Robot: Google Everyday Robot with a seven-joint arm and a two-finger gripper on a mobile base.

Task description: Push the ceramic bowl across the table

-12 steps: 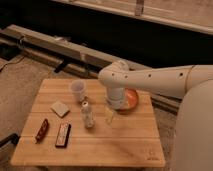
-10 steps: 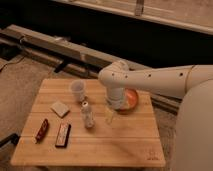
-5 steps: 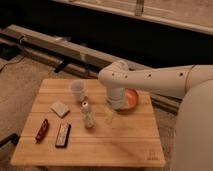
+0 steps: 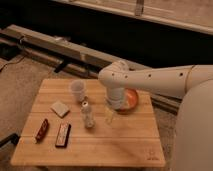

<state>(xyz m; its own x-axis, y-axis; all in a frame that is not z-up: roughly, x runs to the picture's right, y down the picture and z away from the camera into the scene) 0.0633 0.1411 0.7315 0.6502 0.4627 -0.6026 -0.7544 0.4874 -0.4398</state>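
The ceramic bowl (image 4: 131, 100), orange-red inside, sits near the far right edge of the light wooden table (image 4: 115, 145). My white arm reaches in from the right and covers the bowl's left part. My gripper (image 4: 110, 115) hangs below the wrist, just left of and in front of the bowl, close above the table top.
A small white cup (image 4: 78, 90) stands at the back middle. A small clear bottle (image 4: 88, 115) stands left of the gripper. A tan square pad (image 4: 60, 108), a red-brown bar (image 4: 41, 130) and a dark flat bar (image 4: 63, 135) lie on the left half. A dark logo mark (image 4: 148, 155) is at the front right corner.
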